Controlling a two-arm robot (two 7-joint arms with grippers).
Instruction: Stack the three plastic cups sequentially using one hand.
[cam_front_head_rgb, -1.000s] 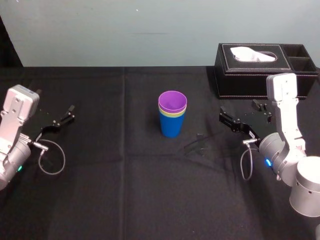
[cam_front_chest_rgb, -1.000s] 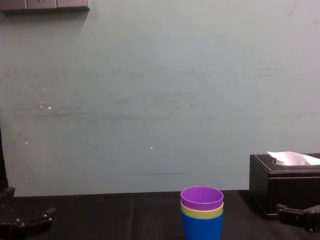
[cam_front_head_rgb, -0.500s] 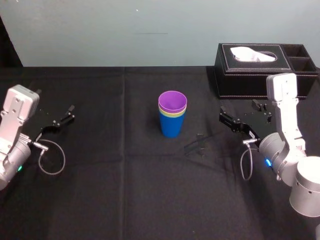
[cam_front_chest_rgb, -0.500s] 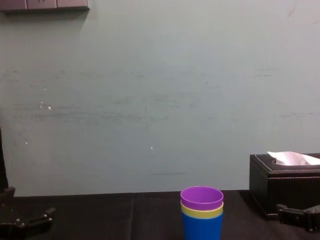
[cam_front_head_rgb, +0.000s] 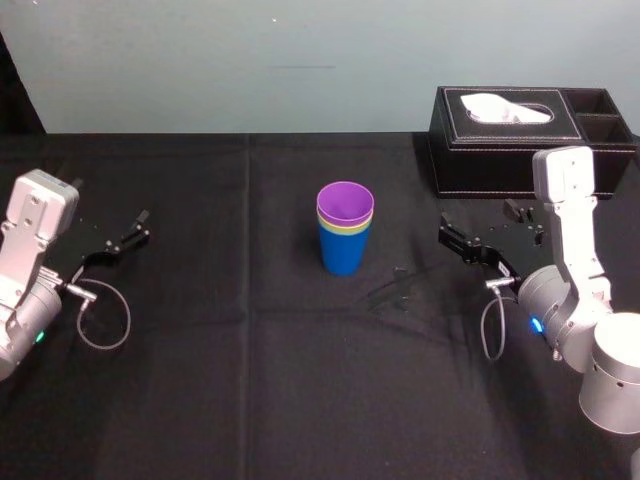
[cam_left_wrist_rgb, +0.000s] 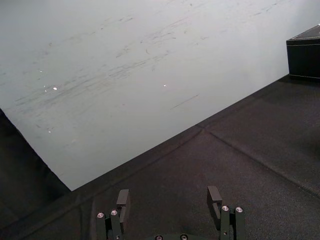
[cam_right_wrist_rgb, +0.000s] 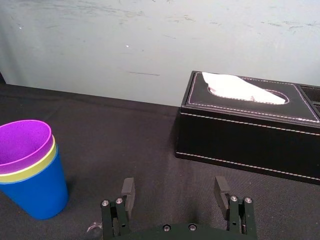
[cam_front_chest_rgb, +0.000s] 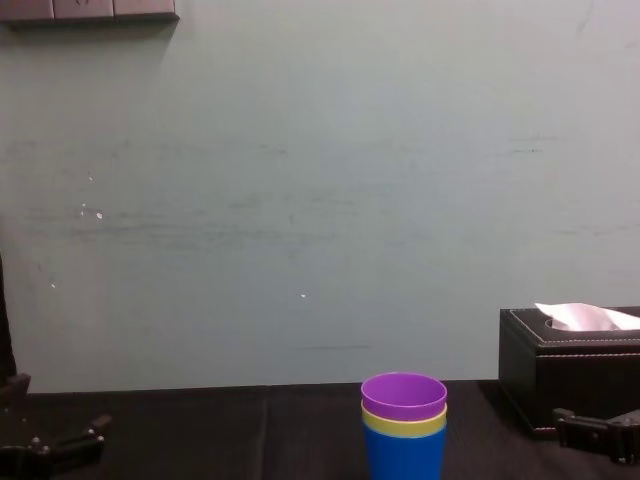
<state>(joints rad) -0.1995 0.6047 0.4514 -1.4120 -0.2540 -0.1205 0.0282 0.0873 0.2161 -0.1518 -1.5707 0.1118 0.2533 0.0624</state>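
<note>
My right gripper (cam_right_wrist_rgb: 174, 195) hangs low over the table (cam_front_head_rgb: 250, 380) with its fingers spread wide and nothing between them. It sits right of the cups and just in front of the tissue box (cam_front_head_rgb: 480, 165). My left gripper (cam_left_wrist_rgb: 168, 196) is parked far out on the left side, also spread and empty.

The three cups stand nested in one upright stack at the middle of the table. The blue cup (cam_front_head_rgb: 343, 252) is at the bottom, the yellow-green cup (cam_right_wrist_rgb: 36, 162) shows as a thin band above it, and the purple cup (cam_front_head_rgb: 345, 203) is on top. I judge the stacking done.

The risk I see from here is my own motion. The stack is light and tall, so a sideways sweep of the right arm toward the centre could clip it and tip it over. Pulling that arm back carelessly could knock the tissue box close behind it.
</note>
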